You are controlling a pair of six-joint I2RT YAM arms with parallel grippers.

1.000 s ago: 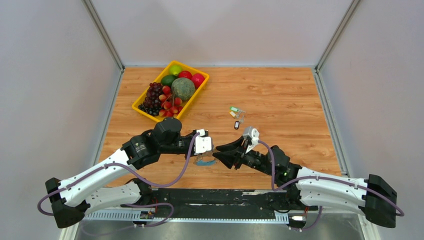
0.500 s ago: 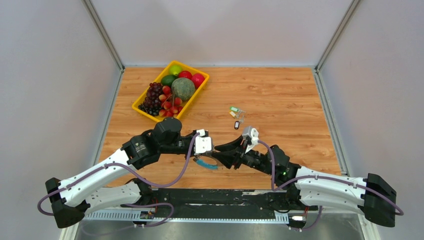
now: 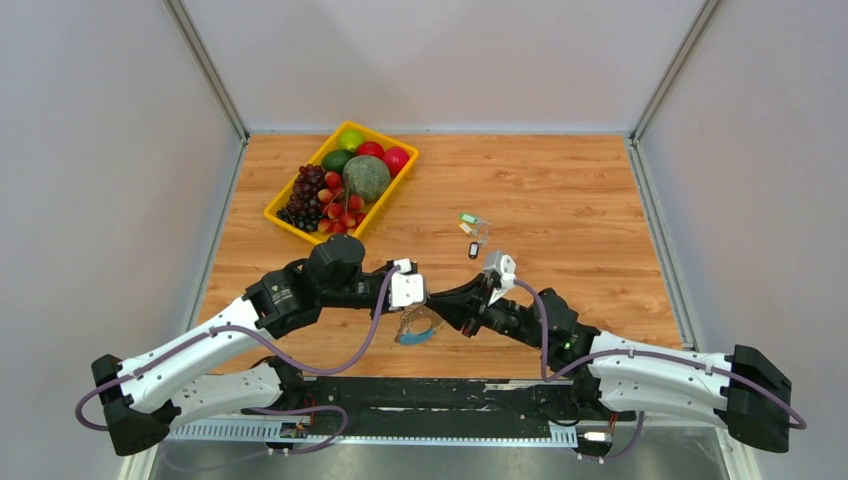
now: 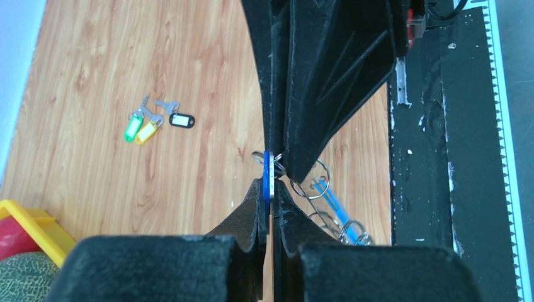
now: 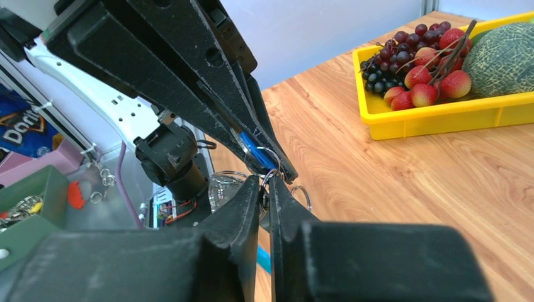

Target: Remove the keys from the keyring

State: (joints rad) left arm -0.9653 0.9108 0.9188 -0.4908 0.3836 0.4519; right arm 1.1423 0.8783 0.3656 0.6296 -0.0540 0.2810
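Dead centre of the top view, the two claws are nose to nose above the desk (image 3: 560, 200). The left claw (image 4: 267, 187) is pressed together on the blue key (image 4: 268, 171), tag held edge-on between its fingers, exactly as it was a second ago. The change is on the other side: the right claw (image 5: 264, 184), spread wider a moment back, has narrowed to a sliver and now looks to be pinching a small wire ring of the keyring (image 3: 415, 328) right at the tag. Below them the loop has shifted too. It was a compact blue smear a second ago, and now it hangs open just under the meeting point. That reads as the two-handed set-up for working the last key off. Three keys (image 3: 472, 231), green, yellow and black, already lie loose on the wood above and right of centre. The risk I see is the ring slipping out of such a thin bite.
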